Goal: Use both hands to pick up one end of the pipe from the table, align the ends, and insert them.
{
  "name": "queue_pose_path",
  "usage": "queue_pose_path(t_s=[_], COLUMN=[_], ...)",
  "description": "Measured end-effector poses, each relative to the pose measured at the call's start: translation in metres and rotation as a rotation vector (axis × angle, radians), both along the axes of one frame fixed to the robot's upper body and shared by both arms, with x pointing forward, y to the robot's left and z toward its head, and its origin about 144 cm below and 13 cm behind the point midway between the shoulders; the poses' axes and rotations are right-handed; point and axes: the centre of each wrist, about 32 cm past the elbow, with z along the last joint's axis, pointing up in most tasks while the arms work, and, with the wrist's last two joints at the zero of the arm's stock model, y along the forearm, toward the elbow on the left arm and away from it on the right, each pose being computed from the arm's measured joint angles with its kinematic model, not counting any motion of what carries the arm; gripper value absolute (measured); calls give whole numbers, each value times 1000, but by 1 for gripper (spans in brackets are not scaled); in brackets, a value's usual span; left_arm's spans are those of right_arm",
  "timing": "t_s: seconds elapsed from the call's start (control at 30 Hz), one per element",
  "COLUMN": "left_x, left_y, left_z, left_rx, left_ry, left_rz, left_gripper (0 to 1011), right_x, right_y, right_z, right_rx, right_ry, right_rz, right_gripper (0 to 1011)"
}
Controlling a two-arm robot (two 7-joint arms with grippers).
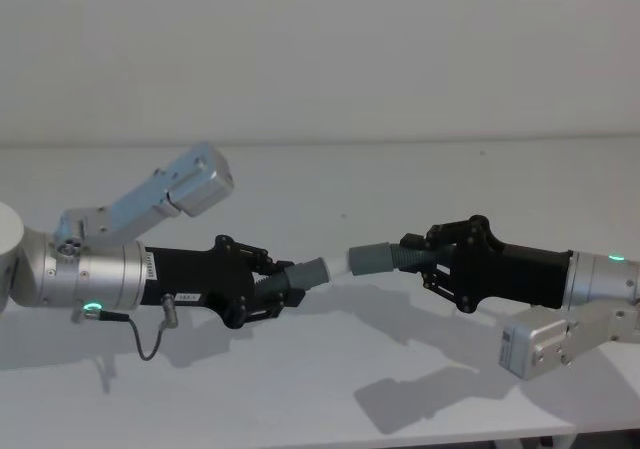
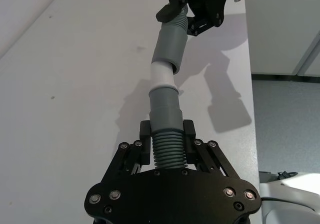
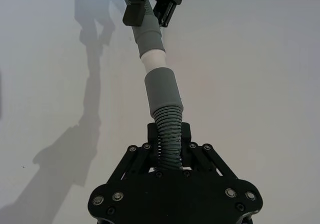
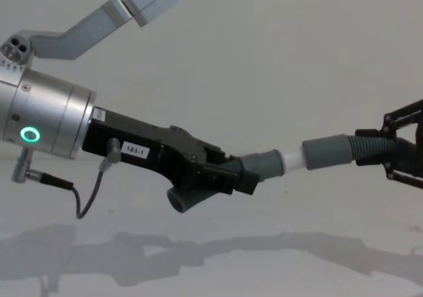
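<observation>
Left tool (image 1: 283, 287) and right tool (image 1: 425, 256) each clamp a pipe piece above the bench (image 1: 400, 179); the white tip (image 2: 162, 75) sits partly inside the opposite collar (image 2: 169, 46), angled, so pushing may jam it.

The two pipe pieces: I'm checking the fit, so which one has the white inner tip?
The piece in the left gripper: its white tip enters the right-held piece's plain collar.

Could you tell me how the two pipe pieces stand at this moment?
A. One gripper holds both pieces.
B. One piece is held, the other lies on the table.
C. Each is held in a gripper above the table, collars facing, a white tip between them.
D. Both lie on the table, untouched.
C: the left gripper and the right gripper each clamp a pipe piece in the air, and the white tip bridges the two collars.
</observation>
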Motion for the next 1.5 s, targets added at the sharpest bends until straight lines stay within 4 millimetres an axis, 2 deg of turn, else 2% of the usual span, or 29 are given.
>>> queue_pose_path(t_s=[0.87,1.5], left_x=[-1,-5], left_y=[-12,-6], left_z=[0,1], left_rx=[-24,-13], left_ry=[16,24], left_rz=[-15,-17], left_gripper=[341,341], right_x=[0,0], right_y=[0,0], right_z=[0,0], right_rx=[0,0], right_ry=[0,-1], right_rz=[2,2], right_gripper=[210,210])
